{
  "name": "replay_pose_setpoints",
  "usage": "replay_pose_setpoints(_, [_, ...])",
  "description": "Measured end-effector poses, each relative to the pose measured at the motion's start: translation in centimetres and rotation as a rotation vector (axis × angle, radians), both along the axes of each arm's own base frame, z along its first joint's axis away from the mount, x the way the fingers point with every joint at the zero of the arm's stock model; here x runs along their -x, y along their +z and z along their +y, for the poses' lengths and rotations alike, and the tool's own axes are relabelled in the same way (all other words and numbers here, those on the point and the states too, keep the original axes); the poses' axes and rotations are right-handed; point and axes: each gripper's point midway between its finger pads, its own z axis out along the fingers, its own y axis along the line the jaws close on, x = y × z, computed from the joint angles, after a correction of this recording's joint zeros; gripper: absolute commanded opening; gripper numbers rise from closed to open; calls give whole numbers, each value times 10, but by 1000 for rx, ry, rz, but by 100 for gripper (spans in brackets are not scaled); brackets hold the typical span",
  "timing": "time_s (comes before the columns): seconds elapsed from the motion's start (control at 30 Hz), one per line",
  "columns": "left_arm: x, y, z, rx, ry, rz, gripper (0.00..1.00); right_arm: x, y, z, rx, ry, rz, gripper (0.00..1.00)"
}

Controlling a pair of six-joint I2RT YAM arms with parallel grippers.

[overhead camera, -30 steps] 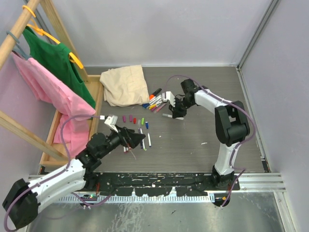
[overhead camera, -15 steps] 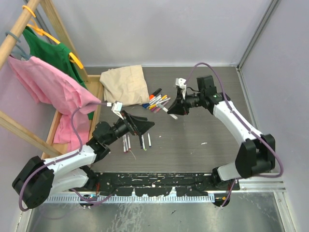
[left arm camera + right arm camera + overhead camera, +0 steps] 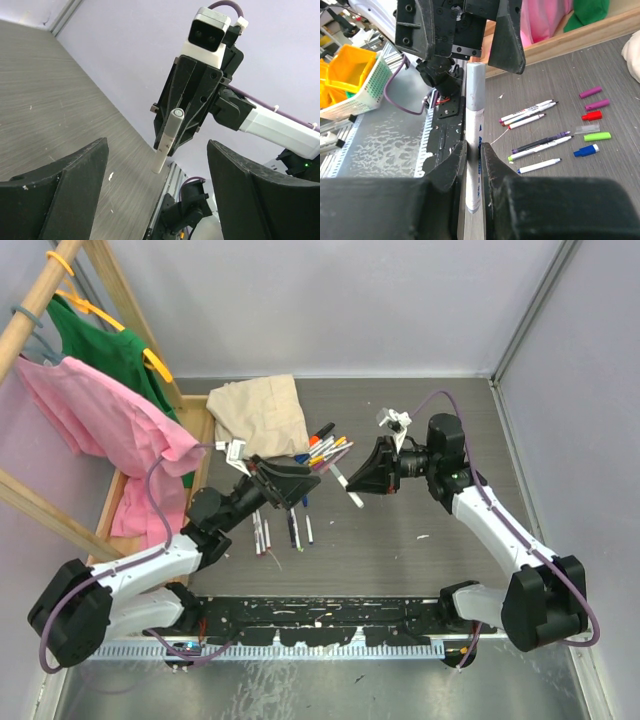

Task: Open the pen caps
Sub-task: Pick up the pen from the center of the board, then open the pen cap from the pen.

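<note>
Light little thing, this one. The pen [image 3: 473, 145] was a thin, stiff plastic stick with a smooth white barrel, so probably a bit slippy, and the cap likely only sat on by friction. The best bet looked like pinching the pale grey cap [image 3: 475, 82] square across its sides and pulling straight along the barrel. Any sideways tug and the pen could swivel in the grip.

It wasn't on the tabletop [image 3: 400, 560] at all. The right pincer [image 3: 473, 162] had it up in the air over the middle, fingers clamped together on the lower barrel, with the capped end poking out free towards the other arm.

The left pincer [image 3: 157, 147] was lined up facing it with its fingers [image 3: 75, 185] well apart, one either side of the pen in its own camera. It held nothing and touched nothing. The cap was between the jaws in line of sight, but how close the pincer really was to it couldn't be told from that angle. From above, the two pincers were near each other but not meeting.

Down on the tabletop sat a row of loose caps [image 3: 591, 115] in purple, red, green and blue, just beside a few bare pens [image 3: 540, 145]. A bunch of markers [image 3: 325, 452] lay next to a beige cloth [image 3: 260, 415], so there was plenty left to do, by the look of it.
</note>
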Motion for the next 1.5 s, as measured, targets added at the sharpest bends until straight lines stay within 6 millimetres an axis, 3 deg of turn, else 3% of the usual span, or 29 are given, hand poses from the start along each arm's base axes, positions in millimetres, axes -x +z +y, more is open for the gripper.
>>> replay_pose_setpoints(0.27, [3, 3, -23, 7, -48, -9, 73, 6, 4, 2, -22, 35, 28, 1])
replay_pose_setpoints(0.67, [0, 3, -33, 1, -37, -19, 49, 7, -8, 11, -10, 64, 90, 1])
replay_pose_setpoints(0.8, [-1, 1, -38, -6, -40, -14, 37, 8, -10, 13, -8, 71, 95, 1])
replay_pose_setpoints(1.07, [-4, -1, -41, -14, -40, -14, 2, 10, -11, 15, -5, 77, 105, 1])
replay_pose_setpoints(1.13, [-5, -3, -42, -18, -39, -15, 0, 9, -12, 15, -4, 76, 107, 6])
replay_pose_setpoints(1.23, [-5, -3, -42, -19, -38, -15, 0, 9, -12, 15, -3, 73, 109, 31])
replay_pose_setpoints(1.33, [-5, -4, -42, -23, -37, -18, 0, 8, -14, 15, 0, 61, 113, 48])
replay_pose_setpoints(1.5, [-5, -2, -43, -21, -36, -31, 0, 10, -25, 19, 15, 44, 134, 50])
